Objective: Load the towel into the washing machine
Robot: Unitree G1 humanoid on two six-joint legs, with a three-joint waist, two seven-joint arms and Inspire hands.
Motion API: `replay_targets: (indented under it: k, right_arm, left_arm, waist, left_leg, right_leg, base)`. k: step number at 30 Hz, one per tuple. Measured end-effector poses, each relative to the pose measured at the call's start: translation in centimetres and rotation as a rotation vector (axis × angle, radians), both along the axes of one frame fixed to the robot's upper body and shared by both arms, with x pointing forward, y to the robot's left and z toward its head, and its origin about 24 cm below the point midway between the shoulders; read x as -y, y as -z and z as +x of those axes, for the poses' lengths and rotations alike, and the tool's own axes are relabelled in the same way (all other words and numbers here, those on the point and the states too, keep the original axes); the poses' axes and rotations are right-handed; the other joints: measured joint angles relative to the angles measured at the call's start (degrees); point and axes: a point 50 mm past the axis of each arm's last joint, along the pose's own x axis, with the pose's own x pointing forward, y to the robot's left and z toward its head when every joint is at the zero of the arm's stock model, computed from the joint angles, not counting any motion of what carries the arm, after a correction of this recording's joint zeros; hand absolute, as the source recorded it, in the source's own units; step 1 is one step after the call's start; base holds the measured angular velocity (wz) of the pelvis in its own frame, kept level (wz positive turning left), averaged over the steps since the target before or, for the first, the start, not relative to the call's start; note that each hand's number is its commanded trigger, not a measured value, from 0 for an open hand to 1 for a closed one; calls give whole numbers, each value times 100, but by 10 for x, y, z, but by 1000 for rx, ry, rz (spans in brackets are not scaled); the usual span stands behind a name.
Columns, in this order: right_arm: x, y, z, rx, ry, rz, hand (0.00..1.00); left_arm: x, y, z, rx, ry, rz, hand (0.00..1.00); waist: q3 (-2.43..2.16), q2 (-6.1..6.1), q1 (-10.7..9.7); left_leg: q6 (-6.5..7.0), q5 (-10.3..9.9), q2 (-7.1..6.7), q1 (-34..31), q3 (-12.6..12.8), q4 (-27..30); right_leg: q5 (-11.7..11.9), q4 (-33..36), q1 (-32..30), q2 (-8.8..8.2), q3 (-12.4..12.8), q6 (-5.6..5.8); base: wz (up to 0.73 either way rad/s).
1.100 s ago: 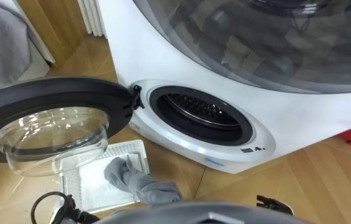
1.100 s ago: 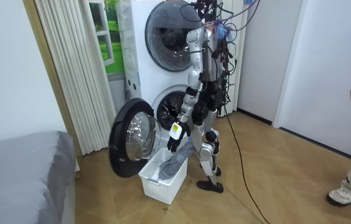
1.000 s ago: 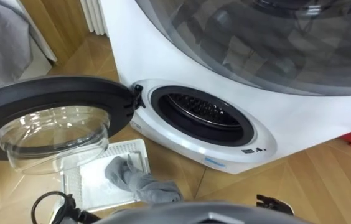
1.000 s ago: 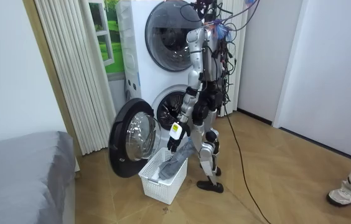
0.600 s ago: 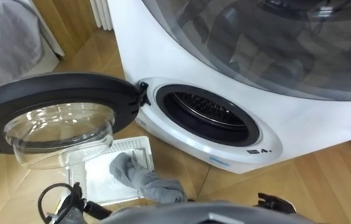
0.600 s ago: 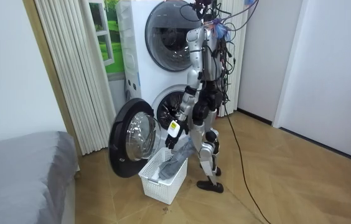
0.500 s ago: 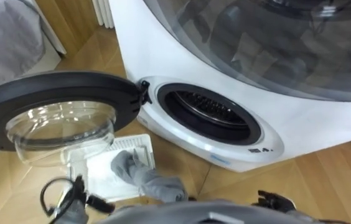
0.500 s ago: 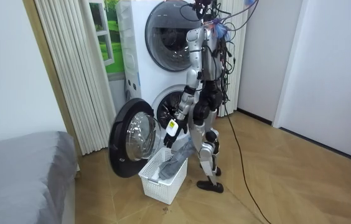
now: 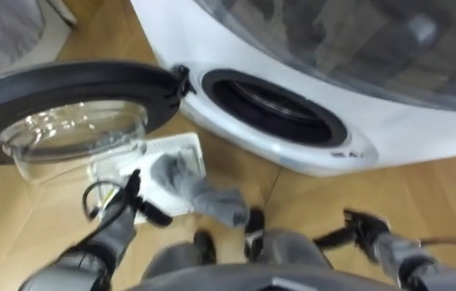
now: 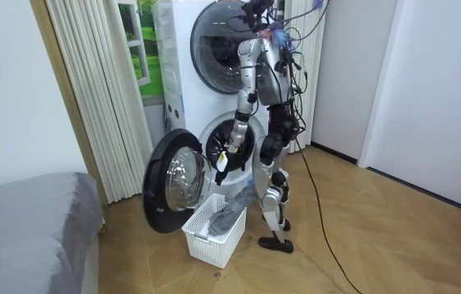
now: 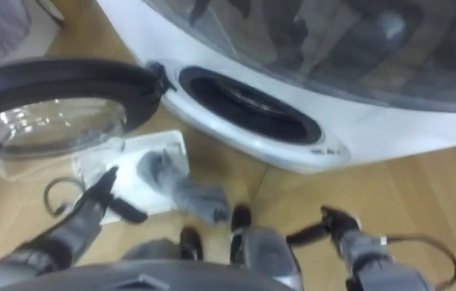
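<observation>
Left eye view: fingers [image 9: 133,181] of the left hand [image 9: 120,213] look straight, thumb out, holding nothing, hovering over the white basket [image 9: 175,149]. The grey towel [image 9: 204,196] droops over its rim, just beside the open door [image 9: 74,85]. The right hand [image 9: 364,223] is open and empty. Room view shows the robot upright before the washing machine [image 10: 185,114], with open floor [image 10: 361,237] behind.

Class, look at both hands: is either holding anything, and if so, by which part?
Nothing is held. The left hand and right hand are empty; the towel lies draped over the basket rim.
</observation>
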Motion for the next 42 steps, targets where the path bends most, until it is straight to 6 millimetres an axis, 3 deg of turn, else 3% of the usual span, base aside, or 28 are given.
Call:
replay_targets:
  k: [3, 5, 9, 11, 14, 17, 20, 25, 34, 35, 36, 37, 38, 42]
  right_arm:
    - [-17, -7, 27, 90, -3, 46, 0]
    - [-31, -14, 45, 153, -28, 76, 0]
    - [-38, -20, 58, 207, -29, 100, 0]
    - [-37, -26, 67, 249, 24, 142, 0]
    - [-42, -36, 82, 318, 53, 203, 0]
    - [-44, -47, 97, 367, 50, 230, 0]
    - [-48, -57, 110, 422, 57, 255, 0]
    - [-46, -67, 120, 483, 33, 288, 0]
    - [-30, -78, 128, 524, 43, 287, 0]
    - [-29, -78, 127, 524, 44, 283, 0]
    - [-28, -79, 128, 525, 44, 284, 0]
    - [-28, -79, 128, 527, 42, 285, 0]
    - [-27, -79, 128, 526, 42, 286, 0]
    - [-26, -79, 127, 531, 71, 303, 0]
  left_arm:
    - [12, -10, 22, 46, 99, 31, 0]
    - [19, -19, 37, 90, 148, 43, 0]
    - [25, -36, 63, 165, 226, 84, 0]
    - [25, -46, 76, 204, 268, 125, 0]
    - [26, -60, 92, 257, 295, 152, 0]
    - [28, -72, 105, 306, 354, 190, 0]
    - [20, -83, 114, 359, 396, 254, 0]
    - [14, -92, 121, 399, 480, 368, 0]
    - [28, -120, 145, 520, 652, 526, 0]
    - [27, -122, 146, 533, 657, 537, 11]
    - [26, -123, 146, 540, 658, 543, 56]
    - [24, -123, 146, 543, 663, 556, 90]
    - [24, -123, 146, 542, 672, 562, 100]
    - [25, -122, 145, 544, 695, 576, 100]
  waist:
    - [41, -9, -96]
    - [128, -18, -154]
    - [168, -38, -215]
    - [195, -66, -343]
    - [249, -141, -470]
    - [250, -140, -508]
    - [250, -140, -610]
    - [250, -140, -742]
    - [253, -135, -803]
    - [253, -135, -841]
    - [253, -135, -859]
    - [253, -135, -899]
    - [253, -136, -931]
    - [254, -136, -986]
  left_leg:
    - [10, 8, -1, -586, 9, 292]
    - [12, 7, -4, -1047, 40, 566]
    - [32, -8, 19, -1875, 231, 1105]
    - [116, -98, 71, -2442, 325, 1495]
    - [139, -270, 206, -3122, 340, 2131]
    - [139, -504, 418, -3786, 337, 2758]
    - [172, -613, 552, -4371, 294, 3249]
    - [154, -622, 622, -4915, 272, 3530]
    - [124, -725, 741, -5577, 239, 3908]
    - [135, -753, 748, -5628, 238, 3956]
    - [151, -775, 757, -5654, 236, 3978]
    - [151, -780, 764, -5690, 237, 3989]
    - [159, -792, 776, -5715, 241, 3995]
    - [160, -817, 810, -5772, 242, 3998]
  right_leg:
    - [-15, 354, -616, -69, 2, -24]
    - [-40, 615, -1082, -136, 25, -65]
    - [-106, 1124, -1946, -235, 139, -172]
    - [-167, 1504, -2537, -281, 171, -262]
    - [-242, 1959, -3192, -277, 189, -365]
    - [-288, 2397, -3786, -213, 168, -427]
    - [-337, 2761, -4320, -201, 111, -482]
    - [-299, 2980, -4843, -193, 87, -584]
    - [-295, 3267, -5474, -160, 49, -679]
    - [-325, 3324, -5537, -165, 50, -679]
    - [-333, 3336, -5560, -162, 47, -682]
    - [-338, 3346, -5596, -160, 47, -683]
    - [-338, 3342, -5619, -151, 47, -683]
    - [-341, 3319, -5655, -137, 26, -685]
  base:
    - [0]
    - [2]
    - [0]
    - [0]
    - [-1]
    - [-12]
    - [0]
    - [2]
    - [-2]
    - [0]
    - [0]
    - [-4]
    - [-3]
    - [-1]
